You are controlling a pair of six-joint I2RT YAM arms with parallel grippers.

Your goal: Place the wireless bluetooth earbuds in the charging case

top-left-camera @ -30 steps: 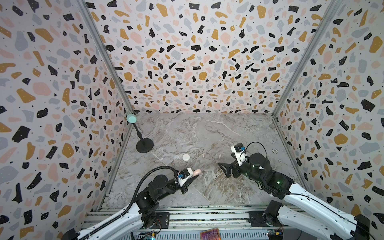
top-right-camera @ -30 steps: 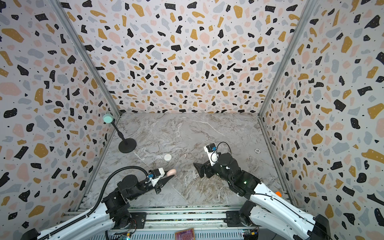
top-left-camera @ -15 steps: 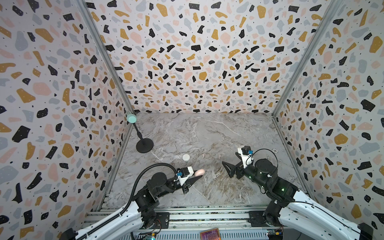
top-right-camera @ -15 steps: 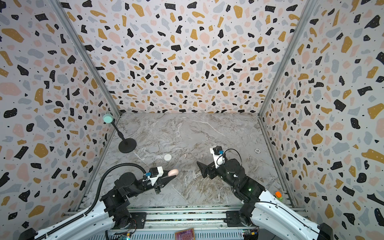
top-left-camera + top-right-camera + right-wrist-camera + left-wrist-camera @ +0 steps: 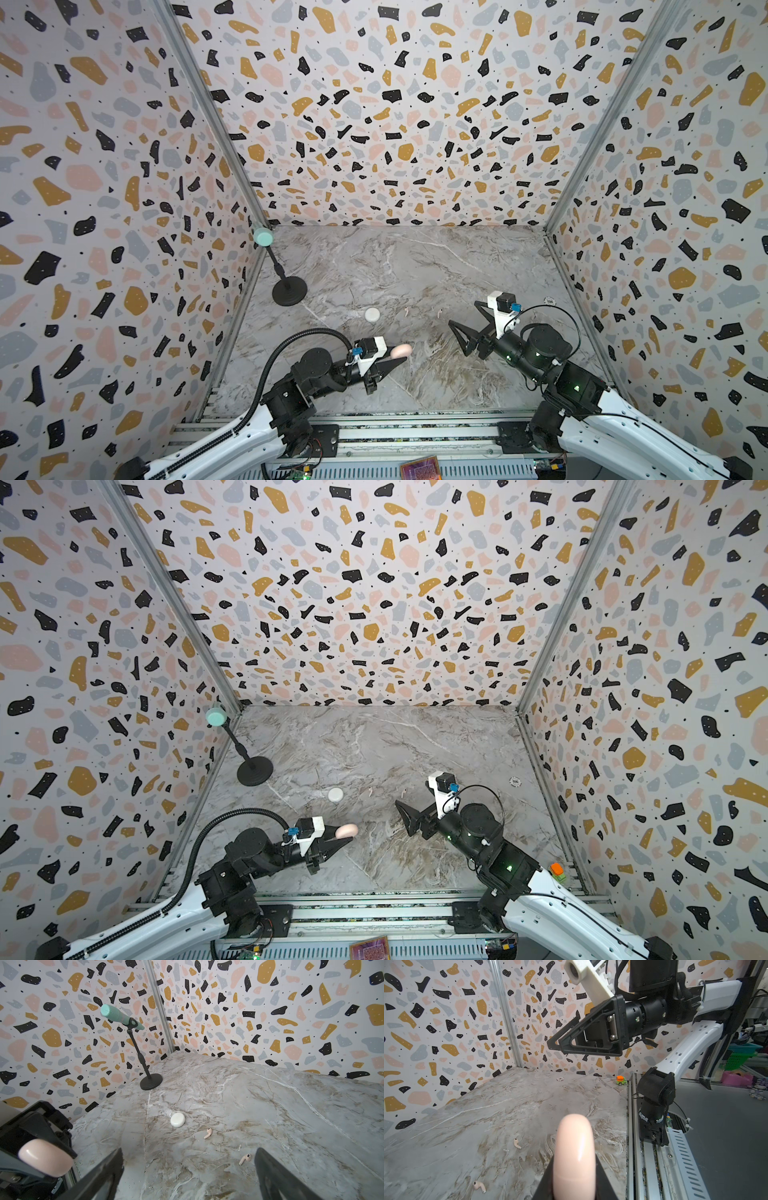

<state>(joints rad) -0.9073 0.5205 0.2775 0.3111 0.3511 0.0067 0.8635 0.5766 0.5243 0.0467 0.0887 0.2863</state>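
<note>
**Left hand grips the pink case, two earbuds loose on the table**

Low on the right of a top view, an orange-and-green toy car (image 5: 556,870) sits by the table's near edge.

At the lower centre of both top views, the left hand (image 5: 394,361) is clamped tight on a closed pink case (image 5: 401,351), held edge-on between its fingers. To the right of it, the right hand (image 5: 457,337) hangs above the table (image 5: 415,266) with its jaws spread wide and nothing between them.

Just beyond the hands, toward the middle of the frame, a pink earbud (image 5: 406,311) and a second pink earbud (image 5: 439,312) lie loose on the marble, apart from each other and outside any case. Left of them, a closed white case (image 5: 372,314) rests flat.

Farther back, a small poker chip (image 5: 549,300) lies near the right wall. A black microphone stand (image 5: 289,291) carries a teal microphone (image 5: 262,237) close to the left wall.
</note>
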